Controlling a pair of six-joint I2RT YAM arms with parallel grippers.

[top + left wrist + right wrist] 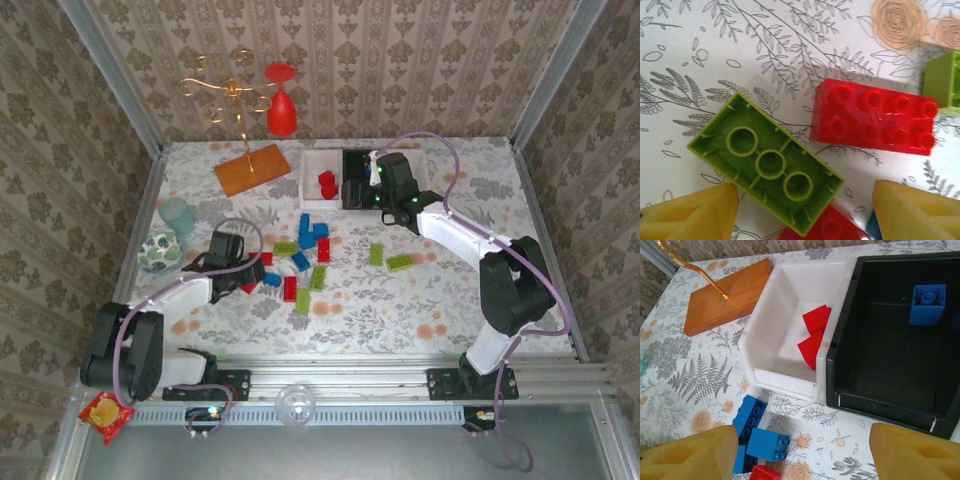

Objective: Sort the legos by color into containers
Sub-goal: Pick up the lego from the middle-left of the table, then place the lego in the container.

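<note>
Loose red, blue and lime green legos [305, 262] lie scattered mid-table. My left gripper [248, 272] hangs low over them, open. Between its fingers [806, 205] lies an upside-down green lego [765, 162] resting partly on a red one [825, 227]. Another red lego [872, 117] lies just beyond. My right gripper [372, 195] is by the trays, open [802, 455] over bare tablecloth, blue legos [762, 440] beside its left finger. The white tray [785, 380] holds two red legos [815, 335]. The black tray [880, 407] holds one blue lego [926, 305].
An orange wooden board [252, 168] with a gold wire stand [235, 95] sits left of the trays, a red wine glass [282, 110] hanging from it. A pale green cup [178, 215] and a patterned bowl [158, 252] stand at the left edge. Papered walls enclose the table.
</note>
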